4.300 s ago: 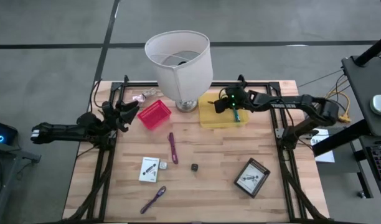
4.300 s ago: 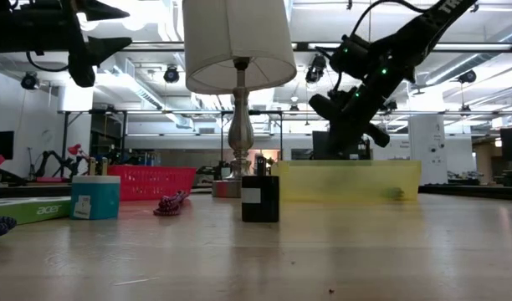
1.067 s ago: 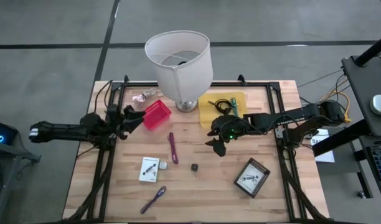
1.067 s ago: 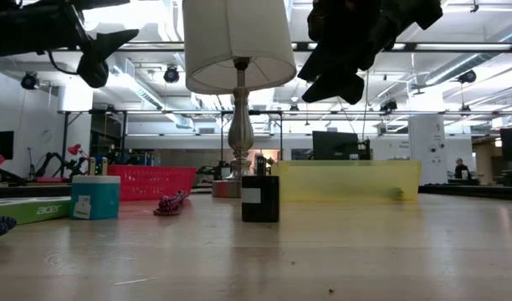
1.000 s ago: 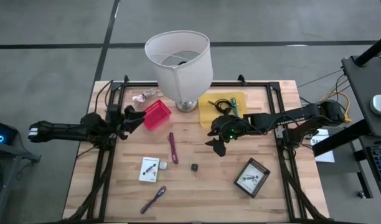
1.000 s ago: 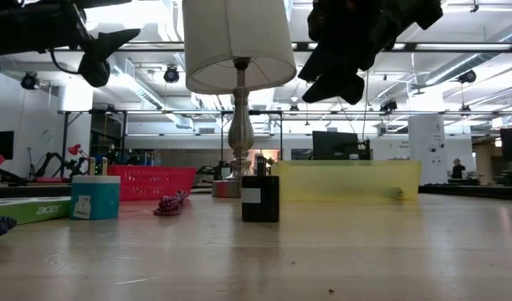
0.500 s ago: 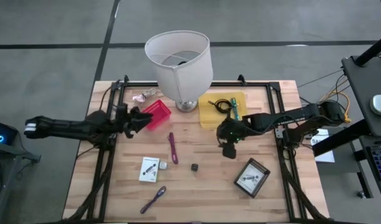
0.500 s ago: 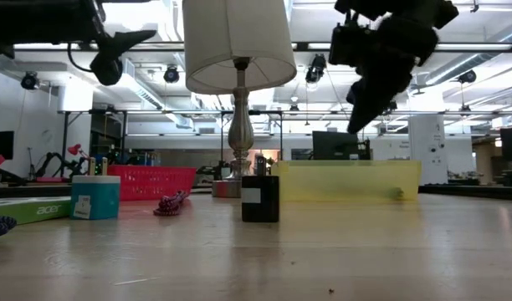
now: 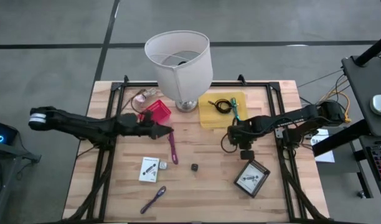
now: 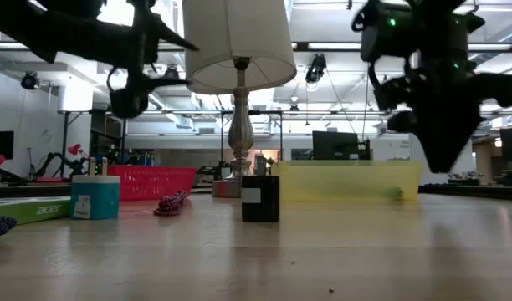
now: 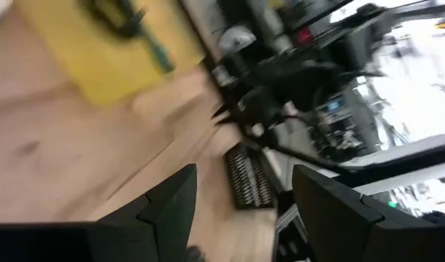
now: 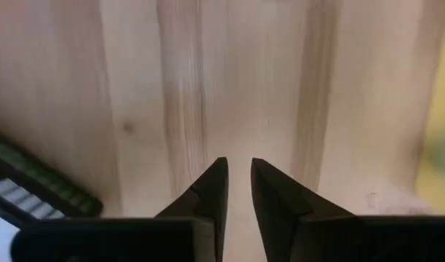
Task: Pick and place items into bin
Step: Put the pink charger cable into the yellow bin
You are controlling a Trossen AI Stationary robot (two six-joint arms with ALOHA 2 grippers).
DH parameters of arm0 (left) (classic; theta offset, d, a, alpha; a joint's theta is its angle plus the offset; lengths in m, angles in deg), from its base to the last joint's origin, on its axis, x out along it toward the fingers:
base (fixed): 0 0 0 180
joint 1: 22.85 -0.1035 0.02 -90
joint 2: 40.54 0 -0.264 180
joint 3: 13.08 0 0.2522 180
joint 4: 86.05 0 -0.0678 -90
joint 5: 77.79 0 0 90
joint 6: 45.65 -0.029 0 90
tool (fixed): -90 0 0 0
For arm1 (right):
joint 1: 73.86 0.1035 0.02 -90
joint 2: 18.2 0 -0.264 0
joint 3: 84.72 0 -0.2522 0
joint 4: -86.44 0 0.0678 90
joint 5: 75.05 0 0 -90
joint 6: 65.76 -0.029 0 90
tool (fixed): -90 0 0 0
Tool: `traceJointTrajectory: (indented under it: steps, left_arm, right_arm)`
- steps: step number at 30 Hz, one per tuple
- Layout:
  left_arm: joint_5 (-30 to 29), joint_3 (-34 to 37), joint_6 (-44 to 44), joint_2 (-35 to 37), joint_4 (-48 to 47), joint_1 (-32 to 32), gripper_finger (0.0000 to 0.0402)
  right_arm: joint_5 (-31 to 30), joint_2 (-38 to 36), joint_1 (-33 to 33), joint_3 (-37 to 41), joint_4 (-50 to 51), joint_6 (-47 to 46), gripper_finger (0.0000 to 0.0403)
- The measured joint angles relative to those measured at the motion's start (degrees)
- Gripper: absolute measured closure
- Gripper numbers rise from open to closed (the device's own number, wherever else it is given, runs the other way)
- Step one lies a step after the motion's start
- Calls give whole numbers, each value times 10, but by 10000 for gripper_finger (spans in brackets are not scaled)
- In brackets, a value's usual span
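My left gripper is open and level, just past the red basket and over the far end of a purple stick. My right gripper points down above bare table, right of the black cube. Its fingers are almost shut with nothing between them. A white packet and a second purple stick lie flat near the front. The yellow bin holds a coiled black cable and a teal pen.
A big white lamp stands at the back, between the basket and the bin. A pink wrapper lies behind the basket. A dark flat box lies at the front right, near my right gripper.
My left gripper has reached toward the table's right, from beside the red basket to the purple stick's far end, and has rolled. My right gripper has tipped from slanting to pointing down, sunk, shifted right, and its fingers have closed to a narrow gap.
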Motion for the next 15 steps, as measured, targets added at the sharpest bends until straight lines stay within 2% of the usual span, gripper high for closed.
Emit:
traceJointTrajectory:
  steps: [4,15]
  left_arm:
    - [0,-43,52,-34,-68,7,191]
    - [-2,-211,178,-136,-408,18,191]
  right_arm:
    - [0,0,0,27,0,12,355]
    - [0,-1,0,25,-9,18,354]
